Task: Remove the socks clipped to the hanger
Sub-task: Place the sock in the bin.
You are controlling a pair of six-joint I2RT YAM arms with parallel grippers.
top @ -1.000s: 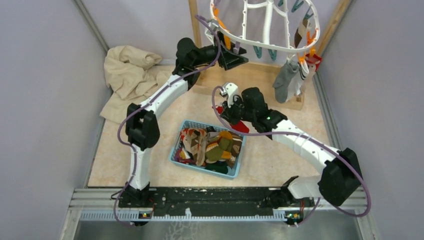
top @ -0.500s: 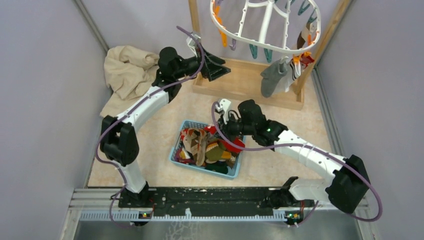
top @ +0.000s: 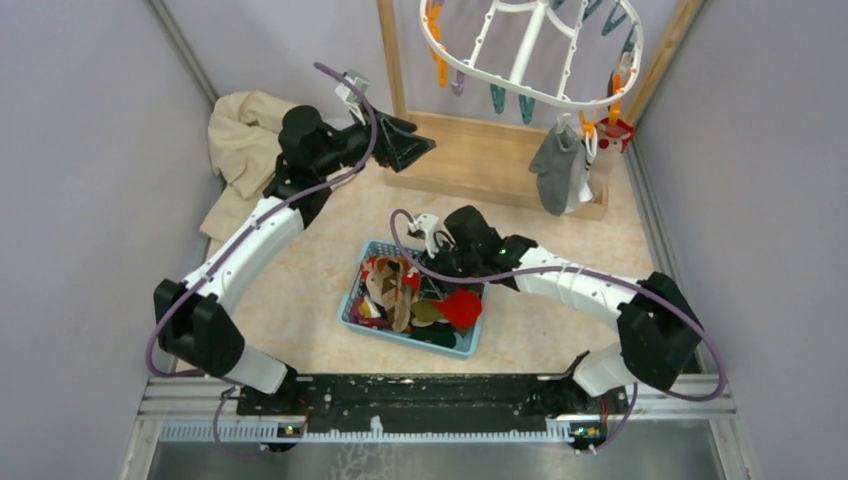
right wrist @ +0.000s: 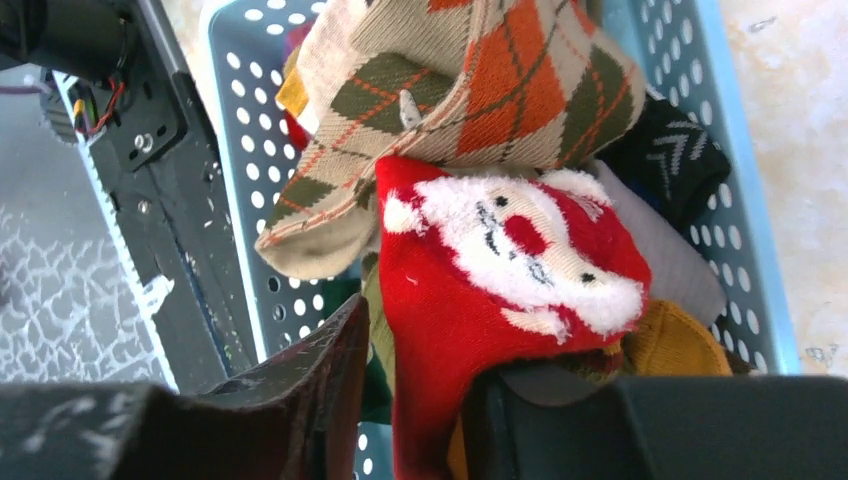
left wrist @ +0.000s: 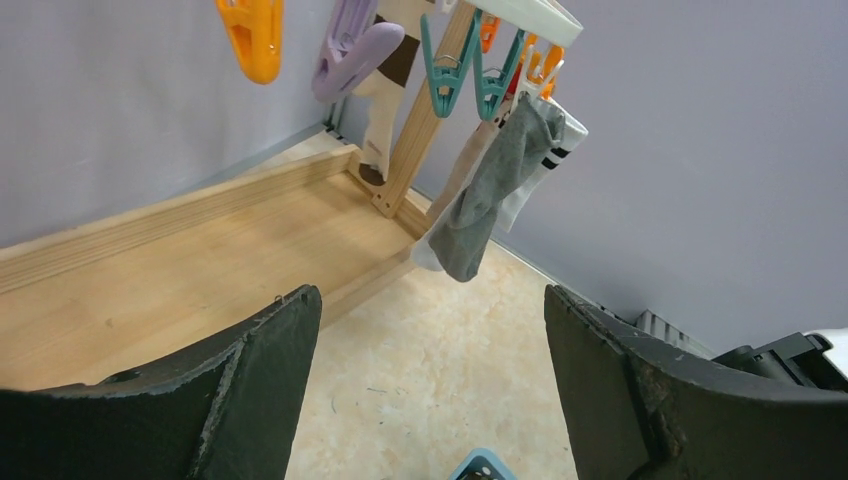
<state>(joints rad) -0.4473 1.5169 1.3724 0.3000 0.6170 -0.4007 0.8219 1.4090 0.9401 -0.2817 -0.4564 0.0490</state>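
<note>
A second ago the left claw [top: 415, 148] was up at the left rim of the hanger [top: 530, 98]. It has since moved away to the left and now sits high beside the left post of the wooden rack [top: 480, 165], touching nothing. In that time the right claw [right wrist: 425, 380] has brought the red sock [right wrist: 480, 290] from the far side of the basket [top: 352, 300] to over its right half, and the sock now lies on the heap of socks [top: 405, 290] inside. The hanger has swung a little too.

The left claw is spread wide and empty. The right claw's fingers stand a little apart with the tail of the red sock running down between them. I cannot tell whether they pinch it or have let go.

The left arm has its elbow out at the near left. Its forearm slants far and right past the beige cloth [top: 240, 140], and its claw points right along the rack's base. The right arm bends its elbow at the near right and stretches left over the counter [top: 300, 260], wrist tipped down into the basket.

At the hanger's right end a grey sock [top: 555, 170] and a white striped sock [left wrist: 562, 130] hang clipped. Bare orange, purple and teal clips [left wrist: 452, 70] hang to their left.
</note>
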